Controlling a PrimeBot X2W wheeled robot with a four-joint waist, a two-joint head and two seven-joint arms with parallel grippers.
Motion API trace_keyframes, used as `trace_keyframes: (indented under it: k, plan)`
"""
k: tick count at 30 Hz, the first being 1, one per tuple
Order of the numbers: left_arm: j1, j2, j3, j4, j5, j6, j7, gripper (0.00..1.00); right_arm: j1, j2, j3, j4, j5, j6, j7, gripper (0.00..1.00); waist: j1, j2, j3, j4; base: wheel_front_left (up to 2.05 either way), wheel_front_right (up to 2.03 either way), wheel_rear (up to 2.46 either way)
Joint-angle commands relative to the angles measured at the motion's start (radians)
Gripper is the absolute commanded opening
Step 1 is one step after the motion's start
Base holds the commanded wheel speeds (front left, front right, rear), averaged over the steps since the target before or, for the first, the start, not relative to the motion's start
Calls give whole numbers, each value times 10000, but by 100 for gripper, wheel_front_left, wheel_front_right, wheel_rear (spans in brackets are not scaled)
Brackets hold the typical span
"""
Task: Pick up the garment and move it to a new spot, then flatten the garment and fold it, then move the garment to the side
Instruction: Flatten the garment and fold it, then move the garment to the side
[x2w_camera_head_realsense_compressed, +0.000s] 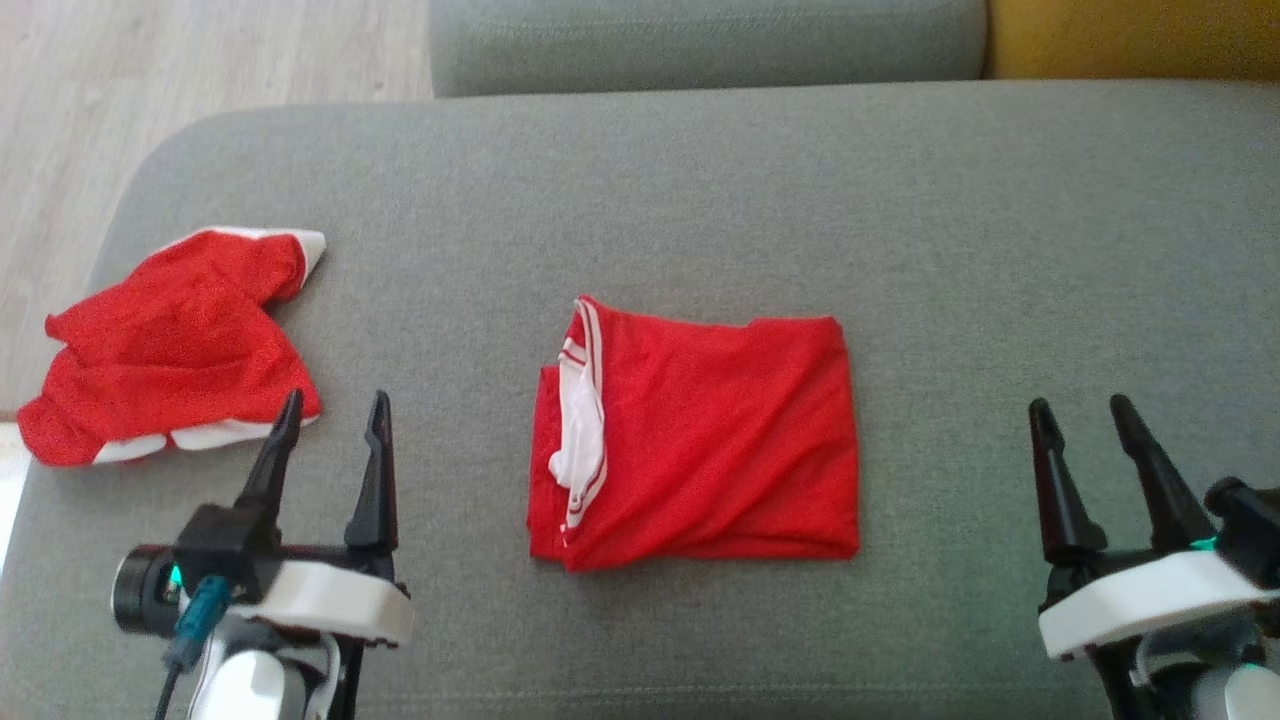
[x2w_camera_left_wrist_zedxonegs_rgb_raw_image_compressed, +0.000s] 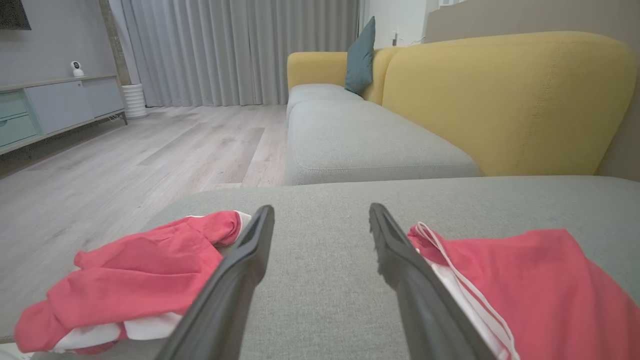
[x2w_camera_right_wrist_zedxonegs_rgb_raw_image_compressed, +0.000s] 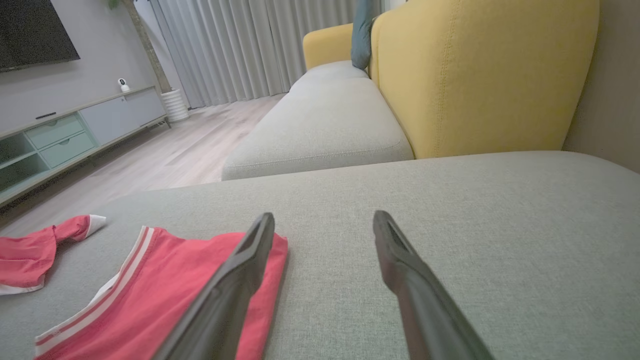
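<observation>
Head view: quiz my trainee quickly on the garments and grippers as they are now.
1. True or false: the folded garment lies between the left gripper and the right gripper.
2. The crumpled garment lies: A) at the grey cushion's left end; B) on the floor; C) in a gripper.
3. Fill in: both grippers are ____ and hold nothing.
Key: 1 true; 2 A; 3 open.

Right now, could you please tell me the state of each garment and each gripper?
folded red garment: folded into a rectangle, lying flat mid-cushion, not held
crumpled red garment: bunched up near the cushion's left edge, not held
left gripper: open, empty
right gripper: open, empty
</observation>
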Motion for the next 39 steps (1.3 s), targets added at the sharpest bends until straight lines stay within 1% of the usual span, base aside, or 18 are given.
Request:
trace_keyframes:
  k: [1, 9, 15, 25, 39]
  plan:
    - [-156, 214, 340, -363, -41, 62, 54, 100, -112, -8, 226, -517, -105, 39, 99, 100, 1, -1, -219, -128, 0, 0, 0]
    - [197, 268, 220, -424, -55, 108, 213, 100, 256, 46, 214, -776, -181, 39, 379, 100, 1, -1, -563, -175, 0, 0, 0]
    - [307, 328, 170, -526, -58, 169, 316, 100, 360, 69, 163, -881, -225, 39, 495, 100, 1, -1, -614, -185, 0, 0, 0]
    - [268, 422, 122, -647, -67, 276, 359, 100, 220, 60, 206, -879, -263, 39, 510, 100, 1, -1, -464, -199, 0, 0, 0]
    - [-1, 475, 15, -764, -98, 310, 252, 100, 71, 8, 203, -818, -304, 39, 538, 100, 1, -1, -218, -72, 0, 0, 0]
